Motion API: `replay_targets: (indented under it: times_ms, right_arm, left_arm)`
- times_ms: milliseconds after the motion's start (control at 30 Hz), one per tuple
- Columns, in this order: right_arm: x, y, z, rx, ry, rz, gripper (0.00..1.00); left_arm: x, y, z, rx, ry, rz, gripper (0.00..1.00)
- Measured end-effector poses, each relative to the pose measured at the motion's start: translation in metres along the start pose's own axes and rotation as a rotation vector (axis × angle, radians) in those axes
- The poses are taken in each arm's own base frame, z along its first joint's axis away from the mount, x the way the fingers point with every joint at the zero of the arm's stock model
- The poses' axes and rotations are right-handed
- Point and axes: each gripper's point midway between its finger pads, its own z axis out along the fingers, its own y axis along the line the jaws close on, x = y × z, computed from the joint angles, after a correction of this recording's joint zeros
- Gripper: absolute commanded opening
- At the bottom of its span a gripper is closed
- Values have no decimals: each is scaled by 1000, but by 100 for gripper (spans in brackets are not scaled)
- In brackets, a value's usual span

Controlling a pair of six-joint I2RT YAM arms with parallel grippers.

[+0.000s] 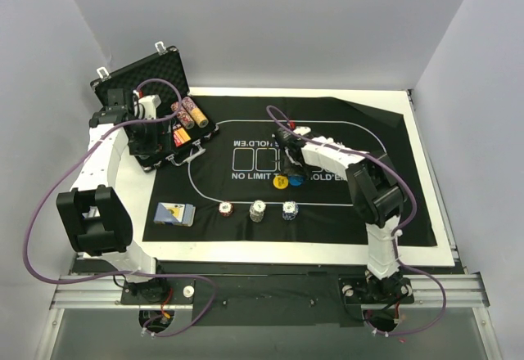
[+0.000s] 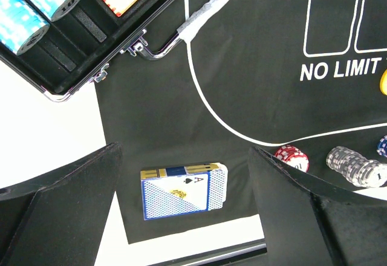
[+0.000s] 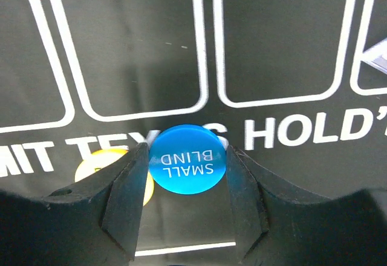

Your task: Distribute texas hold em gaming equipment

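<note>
My left gripper [image 2: 184,151] hangs over the black felt mat [image 2: 242,66] with its fingers [image 2: 60,205] spread wide and nothing between them. Ahead of it and off to its left lies the open black case [image 2: 72,66], with blue speckled chip rolls [image 2: 27,9] lying in the foam. Down in the gap between my spread fingers, towards the palm, the deck of cards [image 2: 184,190] lies flat on the mat, well apart from both fingers. Just past my right-hand finger stands the red chip stack [image 2: 292,156], with the grey chip stack [image 2: 354,164] near it on its far side and the blue chip stack [image 2: 383,145] beyond that, all close to the white oval line.

My right gripper [image 3: 187,157] points down at the mat with its fingers [image 3: 121,199] drawn in on the blue button [image 3: 187,159] marked SMALL BLIND, one pad against each side of its rim. The button lies face up over the printed lettering. The yellow button [image 3: 97,160] sits just outside my left-hand finger, partly hidden by it; I cannot tell whether it touches the blue one
</note>
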Motion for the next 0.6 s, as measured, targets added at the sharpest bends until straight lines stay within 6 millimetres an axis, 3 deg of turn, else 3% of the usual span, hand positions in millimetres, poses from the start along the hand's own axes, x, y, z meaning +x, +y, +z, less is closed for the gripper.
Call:
replay_targets:
  times_ms: [367, 600]
  right_arm:
    - [-42, 70, -14, -73, -80, -89, 28]
    - [-42, 135, -32, -196, -117, -184, 27]
  left_arm:
    - [-1, 5, -1, -7, -5, -15, 96]
    - [-2, 20, -5, -26, -16, -59, 96]
